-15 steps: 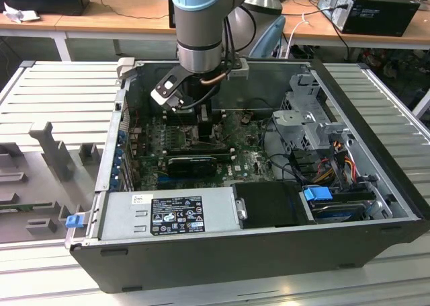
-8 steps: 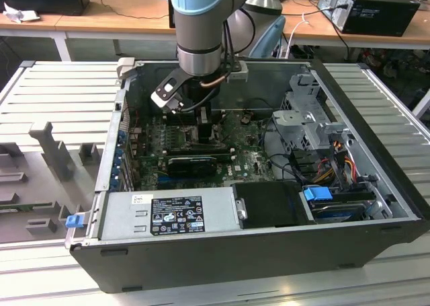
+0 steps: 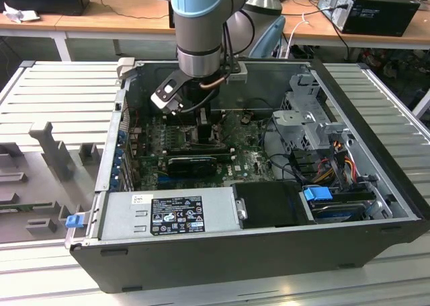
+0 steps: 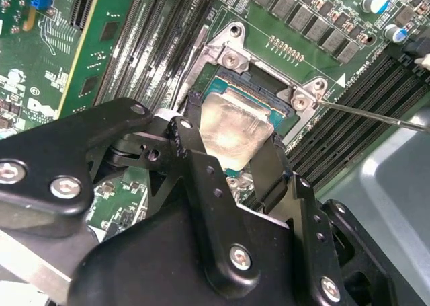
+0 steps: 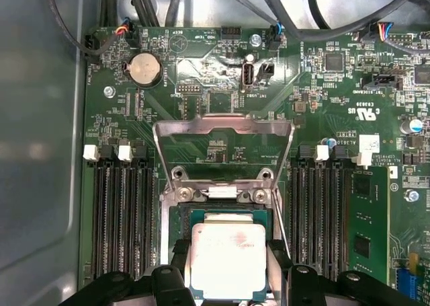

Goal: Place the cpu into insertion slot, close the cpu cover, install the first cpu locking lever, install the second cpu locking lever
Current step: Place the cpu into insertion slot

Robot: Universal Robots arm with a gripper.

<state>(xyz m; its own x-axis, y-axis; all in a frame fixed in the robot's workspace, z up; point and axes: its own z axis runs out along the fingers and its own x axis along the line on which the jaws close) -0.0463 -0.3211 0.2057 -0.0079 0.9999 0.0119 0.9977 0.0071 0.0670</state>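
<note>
Desks back the open case; end effector clasps cpu at insertion slot.

The Universal Robots arm stands nearly upright above the cpu, its blue-and-grey wrist joint pointing straight down. The black gripper hangs directly over the cpu. In both wrist views its two fingers flank the cpu on opposite sides, pressed against its edges, with the chip gripped between them.
</note>
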